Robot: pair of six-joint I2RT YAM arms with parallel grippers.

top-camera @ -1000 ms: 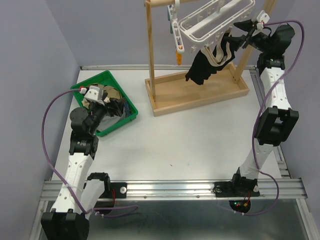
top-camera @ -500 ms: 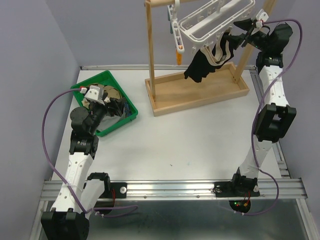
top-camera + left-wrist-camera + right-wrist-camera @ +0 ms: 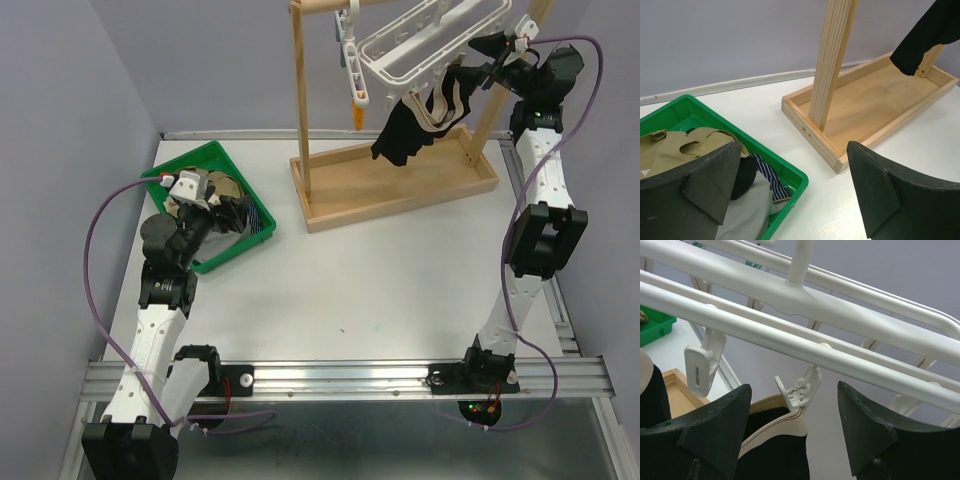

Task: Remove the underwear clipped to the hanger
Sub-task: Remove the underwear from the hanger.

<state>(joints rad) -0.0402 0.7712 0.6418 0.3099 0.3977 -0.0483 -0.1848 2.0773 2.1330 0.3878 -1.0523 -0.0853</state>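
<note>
Right wrist view: our right gripper (image 3: pixel 792 405), jaws open, frames the white clip (image 3: pixel 800 389) pinning black underwear (image 3: pixel 775 455) to the hanger (image 3: pixel 790 297); closing low on cloth, we judge, could tug the hanger and leave the clip shut

The underwear (image 3: pixel 405 135) hangs clipped under the hanger (image 3: pixel 430 45), just left of the right tool (image 3: pixel 488 62). Below the left tool (image 3: pixel 212 193) sits a bin (image 3: pixel 196 156) with more pieces inside.
</note>
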